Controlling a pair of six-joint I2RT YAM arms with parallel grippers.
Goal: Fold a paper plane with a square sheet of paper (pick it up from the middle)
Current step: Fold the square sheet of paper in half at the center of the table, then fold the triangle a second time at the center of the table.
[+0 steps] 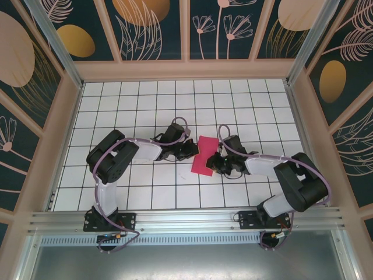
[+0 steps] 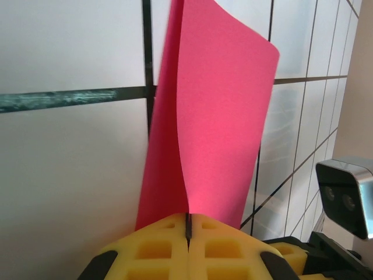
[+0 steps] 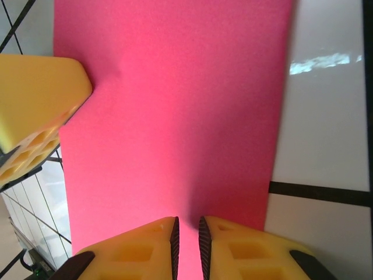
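Item: magenta-pink sheet of paper (image 1: 205,155), near the middle of the white tiled table (image 1: 145,99), between both arms. We record the left pincer (image 2: 187,224) with pads pressed together, clamped on the sheet's near edge, the paper rising from it in a curve. Right pincer (image 3: 187,233): pads a narrow slit apart, poised over the sheet's flat face.

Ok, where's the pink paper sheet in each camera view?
Top external: pink paper sheet at centre.
Left wrist: sheet at centre, standing up from the shut left end effector.
Right wrist: sheet across left and centre.
Shared landmark: the black-gridded white table.
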